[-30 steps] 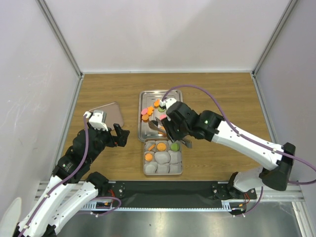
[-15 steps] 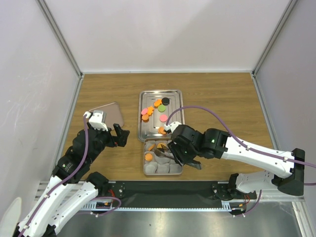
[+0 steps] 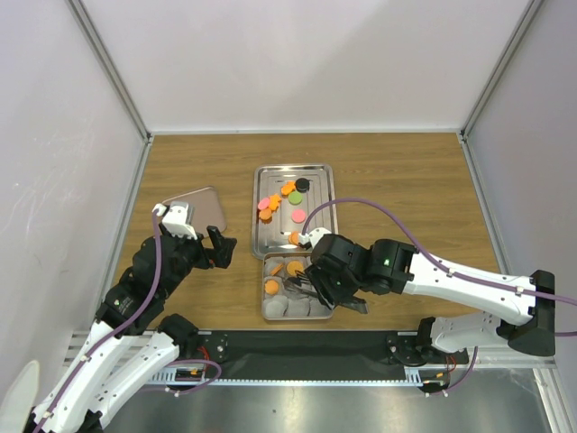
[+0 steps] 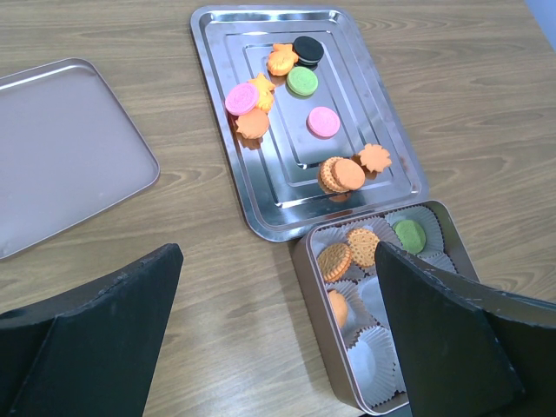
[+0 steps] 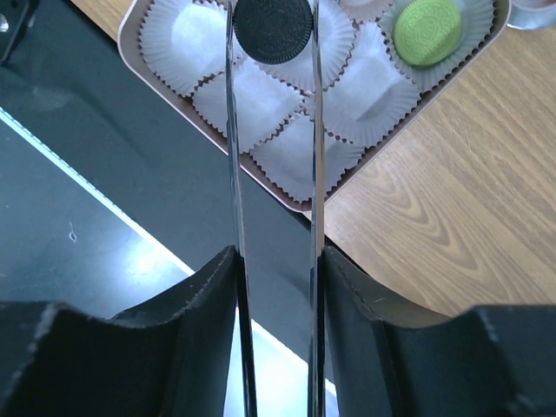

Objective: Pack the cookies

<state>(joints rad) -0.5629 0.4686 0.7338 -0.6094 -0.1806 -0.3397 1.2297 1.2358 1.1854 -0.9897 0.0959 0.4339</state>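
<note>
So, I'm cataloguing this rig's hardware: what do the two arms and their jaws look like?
The left arm and right arm both have white links with black joint housings. A purple cable runs along each. The jaws are matte black wedges; the right pair carries two thin metal blades.

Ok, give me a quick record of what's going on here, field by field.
left gripper: open, empty
right gripper: holding tongs
tongs: pinching a black cookie over the box
box: green cookie in one paper cup, orange cookies in three others
tray: orange, pink, green, black cookies on it
lid: lying left of the tray
</note>
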